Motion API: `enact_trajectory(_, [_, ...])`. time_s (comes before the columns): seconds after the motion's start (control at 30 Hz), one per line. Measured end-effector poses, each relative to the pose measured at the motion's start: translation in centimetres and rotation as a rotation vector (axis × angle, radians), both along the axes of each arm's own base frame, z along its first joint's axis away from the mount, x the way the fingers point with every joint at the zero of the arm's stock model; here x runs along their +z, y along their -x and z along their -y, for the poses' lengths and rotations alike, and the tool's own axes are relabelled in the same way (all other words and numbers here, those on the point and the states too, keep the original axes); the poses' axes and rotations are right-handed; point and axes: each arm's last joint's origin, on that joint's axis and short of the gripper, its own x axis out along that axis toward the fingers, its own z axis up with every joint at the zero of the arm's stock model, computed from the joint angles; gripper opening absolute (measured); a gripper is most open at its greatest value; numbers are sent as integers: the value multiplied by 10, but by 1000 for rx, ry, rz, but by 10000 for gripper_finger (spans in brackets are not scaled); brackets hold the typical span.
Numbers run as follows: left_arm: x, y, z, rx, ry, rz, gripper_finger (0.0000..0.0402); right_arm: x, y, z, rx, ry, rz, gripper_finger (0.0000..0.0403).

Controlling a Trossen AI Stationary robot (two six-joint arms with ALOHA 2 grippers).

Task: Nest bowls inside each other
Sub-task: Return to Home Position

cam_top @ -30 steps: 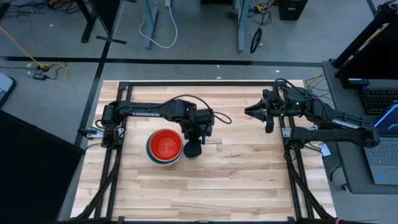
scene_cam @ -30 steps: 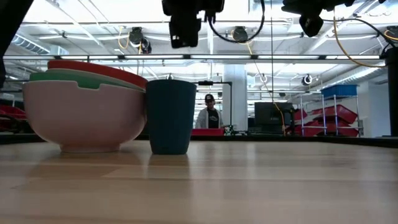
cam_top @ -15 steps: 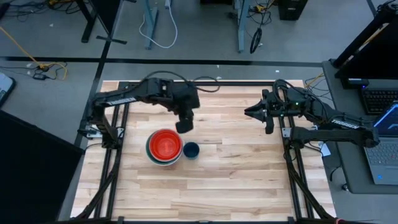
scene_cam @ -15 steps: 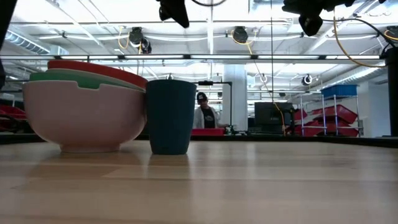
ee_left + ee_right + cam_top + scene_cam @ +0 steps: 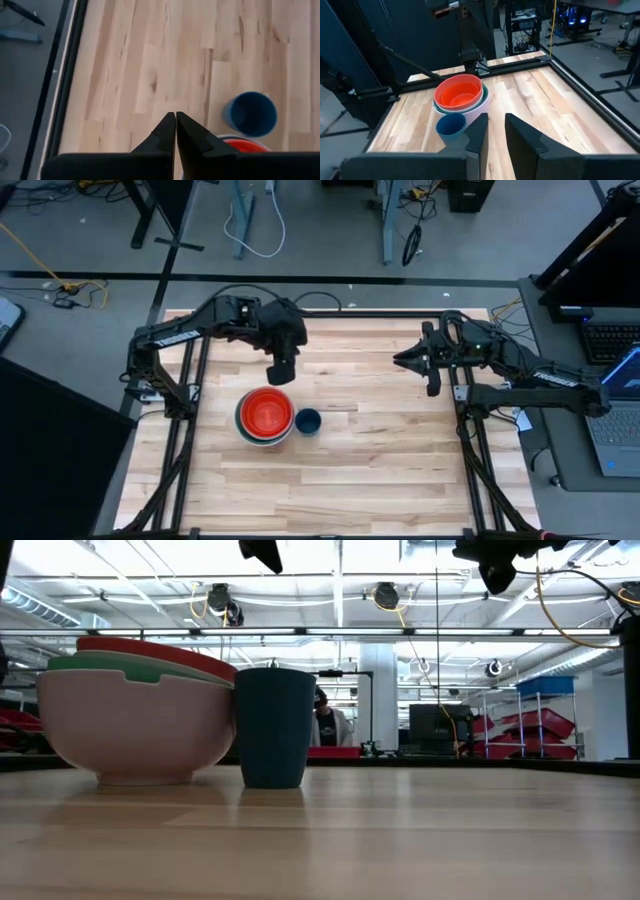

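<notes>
Left gripper (image 5: 281,373): my fingers are pressed together and hold nothing. It hangs above bare table (image 5: 400,460), upper left of centre in the high view, apart from the stack.
Right gripper (image 5: 496,118): my fingers are parted by a narrow gap, with nothing between them. This arm waits at the right edge of the high view, pointing toward the centre.
Bowls (image 5: 265,416): one nested stack, left of centre in the high view. In the low view it fills the left side: pink bowl (image 5: 135,725) outermost, green bowl (image 5: 100,665) showing as a rim, red bowl (image 5: 150,648) tilted on top.
Task state: as I judge it, nesting is done and only parking my arms is left.
Handling: I judge the bowls light, stiff plastic, smooth and likely slippery. The stack may slide if pushed.
Grip place: if I must lift it, I would pinch the pink bowl's rim on the side away from the cup.
Cup (image 5: 307,421): dark blue and upright, just beside the stack on its right in the high view. I cannot tell whether they touch.
Obstruction: the cup blocks that side of the rim, and I judge it easy to tip. The table is otherwise bare around the stack.
Background: a person (image 5: 330,725) is far behind the cup in the low view, well away from my arms.
</notes>
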Motion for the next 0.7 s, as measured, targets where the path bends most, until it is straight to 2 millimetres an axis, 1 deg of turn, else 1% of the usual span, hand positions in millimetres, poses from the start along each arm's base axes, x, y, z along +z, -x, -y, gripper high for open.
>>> enact_trajectory(0.13, [-2, 2, -1, -28, -11, -18, 0, 0, 0, 0, 6, 18, 0, 13])
enact_trajectory(0.23, [4, 12, -2, -18, -13, -5, 0, 0, 1, -1, 32, 7, -3, 3])
enact_trajectory(0.37, [23, 32, 2, -17, -24, 68, 0, -1, 4, -5, 48, -8, -13, 0])
enact_trajectory(0.5, [41, 58, 6, 16, -21, 159, 0, 1, 8, -9, 69, -3, 4, 0])
enact_trajectory(0.53, [45, 67, 8, 27, -17, 174, 0, 2, 9, -10, 75, -1, 11, 0])
enact_trajectory(0.57, [46, 76, 9, 42, -15, 177, 0, 3, 11, -11, 80, 4, 19, 0])
enact_trajectory(0.63, [46, 85, 11, 61, -17, 206, 0, 4, 14, -12, 86, 13, 30, 0])
enact_trajectory(0.67, [46, 93, 12, 72, -13, 219, 0, 5, 16, -13, 89, 16, 40, 0])
enact_trajectory(0.7, [43, 101, 14, 81, -8, 212, 0, 7, 18, -13, 89, 20, 50, 0])
